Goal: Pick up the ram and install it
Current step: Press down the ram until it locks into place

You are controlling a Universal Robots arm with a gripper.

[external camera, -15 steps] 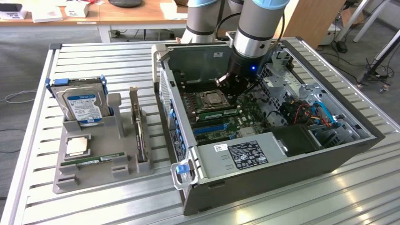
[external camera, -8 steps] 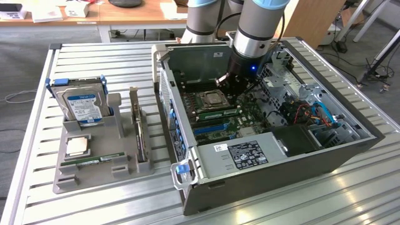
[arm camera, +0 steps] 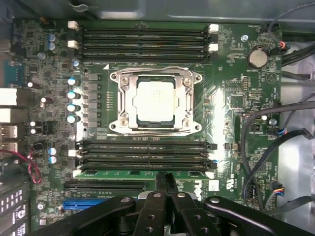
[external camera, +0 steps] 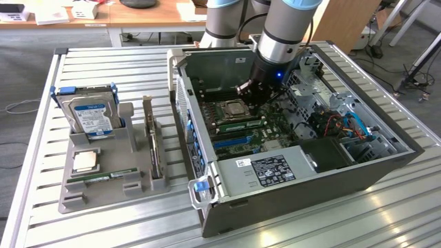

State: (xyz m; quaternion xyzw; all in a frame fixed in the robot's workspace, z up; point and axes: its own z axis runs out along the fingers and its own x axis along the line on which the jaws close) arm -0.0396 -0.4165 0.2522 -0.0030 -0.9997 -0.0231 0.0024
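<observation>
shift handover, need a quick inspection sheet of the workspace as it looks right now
surface: slatted metal table, grey parts holder on the exterior view's left, open computer case on its right
job's things: ram lying along the slot just below the lower bank of memory slots; a second green stick lies in the parts holder
clutter: hard drive, processor chip and expansion card in the parts holder
grippers: tool shut, fingertips above the board, inside the case
cables: black wire bundles, a red wire, blue and orange leads
surroundings: wooden desk behind, floor cables
</observation>
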